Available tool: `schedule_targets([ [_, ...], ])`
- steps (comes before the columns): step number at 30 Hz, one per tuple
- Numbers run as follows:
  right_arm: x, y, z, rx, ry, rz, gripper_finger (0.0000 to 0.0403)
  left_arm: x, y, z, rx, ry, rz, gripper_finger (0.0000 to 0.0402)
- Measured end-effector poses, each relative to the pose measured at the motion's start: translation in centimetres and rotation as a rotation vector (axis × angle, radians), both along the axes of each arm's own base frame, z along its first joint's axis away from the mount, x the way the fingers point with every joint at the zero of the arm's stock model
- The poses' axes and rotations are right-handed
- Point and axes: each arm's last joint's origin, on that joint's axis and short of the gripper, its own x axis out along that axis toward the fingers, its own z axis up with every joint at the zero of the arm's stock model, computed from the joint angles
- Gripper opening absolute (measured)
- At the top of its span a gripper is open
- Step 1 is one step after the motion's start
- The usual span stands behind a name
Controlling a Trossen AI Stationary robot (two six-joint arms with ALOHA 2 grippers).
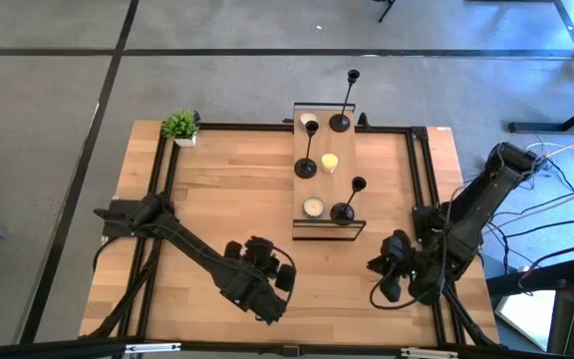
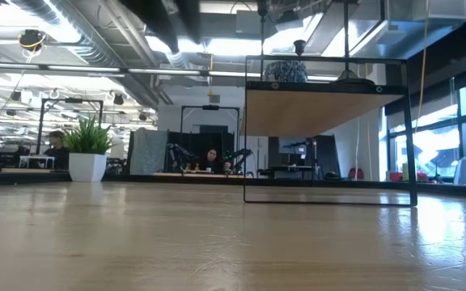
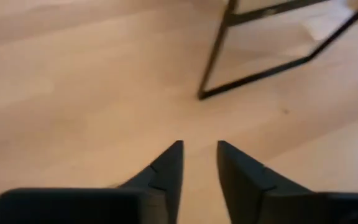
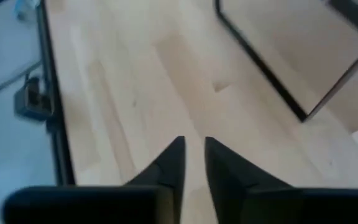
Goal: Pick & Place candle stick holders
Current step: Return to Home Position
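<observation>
High view: three candle stick holders [image 1: 340, 123] are being carried upright on the shelf [image 1: 345, 150], beside small candles [image 1: 329, 162], at the far middle of the desk [image 1: 227, 189]. The left pincer [image 3: 199, 146] and the right pincer [image 4: 193, 142] are being held over the near desk, each empty, fingers narrowly apart.

A light wooden bench [image 1: 227, 199] is edged by a black metal frame [image 1: 257, 127] and set on a grey floor [image 1: 48, 100] crossed by dark lines. A small green plant in a white square pot [image 1: 180, 127] is placed at its far left corner. Right of centre a narrow wooden shelf on thin black legs [image 1: 319, 189] is stood — a round yellow candle [image 1: 330, 162] is seen near its middle, a round white candle [image 1: 313, 207] nearer its front end. A blue patterned jar [image 2: 285, 71] is shown on the shelf top in the low view. Beyond the bench, a seated person [image 2: 211, 159] is glimpsed.
</observation>
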Motion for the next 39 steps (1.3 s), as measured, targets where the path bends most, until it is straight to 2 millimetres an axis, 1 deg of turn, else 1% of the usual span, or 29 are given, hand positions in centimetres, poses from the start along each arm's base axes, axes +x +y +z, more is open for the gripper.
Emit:
schedule_targets([
  [3, 0.2, 0.1, -0.4, -0.021, -0.023, -0.047, 0.0021, 0.0, 0.6, 0.0, 0.041, 0.014, 0.012, 0.0044],
  [5, 0.4, 0.1, -0.6, -0.039, -0.037, -0.071, 0.0007, 0.2, 1.1, 0.1, 0.074, 0.006, 0.024, 0.0013],
  [9, 0.6, -0.2, -0.9, -0.052, -0.053, -0.147, 0.0003, 0.6, 1.8, 0.0, 0.105, -0.030, 0.056, 0.0002],
  [12, 0.6, -0.3, -1.2, -0.061, -0.057, -0.198, 0.0002, 0.5, 2.3, -1.0, 0.107, -0.024, 0.088, 0.0002],
  [15, 0.5, -0.5, -1.3, -0.054, -0.056, -0.233, 0.0002, -1.0, 2.8, -1.9, 0.088, -0.053, 0.160, 0.0002],
  [18, 0.5, -0.4, -1.3, -0.046, -0.061, -0.240, 0.0001, -4.0, 2.9, -3.3, 0.054, -0.154, 0.222, 0.0002],
  [20, 0.5, -0.3, -1.3, -0.036, -0.067, -0.238, 0.0001, -5.9, 3.0, -4.2, 0.023, -0.268, 0.197, 0.0002],
  [22, 0.7, -0.2, -1.2, -0.019, -0.078, -0.234, 0.0001, -7.6, 3.3, -5.2, 0.005, -0.432, 0.162, 0.0002],
  [24, 0.8, 0.0, -1.1, -0.005, -0.096, -0.229, 0.0001, -8.9, 3.5, -6.2, -0.002, -0.605, 0.117, 0.0002],
  [25, 0.9, 0.1, -1.0, 0.003, -0.105, -0.227, 0.0001, -9.6, 3.7, -6.6, -0.009, -0.662, 0.094, 0.0002],
  [26, 0.9, 0.2, -1.0, 0.008, -0.113, -0.226, 0.0001, -10.2, 3.9, -7.0, -0.023, -0.702, 0.070, 0.0002],
  [29, 1.1, 0.3, -0.8, 0.025, -0.144, -0.233, 0.0001, -11.4, 5.1, -8.9, -0.080, -0.748, -0.009, 0.0002],
  [31, 1.3, 0.4, -0.7, 0.031, -0.156, -0.230, 0.0000, -11.5, 5.9, -9.5, -0.121, -0.800, -0.069, 0.0002],
  [34, 1.5, 0.5, -0.6, 0.048, -0.169, -0.231, 0.0000, -11.5, 7.2, -9.9, -0.158, -0.887, -0.197, 0.0002],
  [37, 1.7, 0.6, -0.5, 0.068, -0.182, -0.236, 0.0000, -10.9, 8.9, -9.4, -0.142, -0.960, -0.299, 0.0002],
  [39, 1.8, 0.6, -0.5, 0.074, -0.188, -0.238, 0.0000, -10.2, 9.9, -9.3, -0.136, -0.955, -0.362, 0.0002],
])
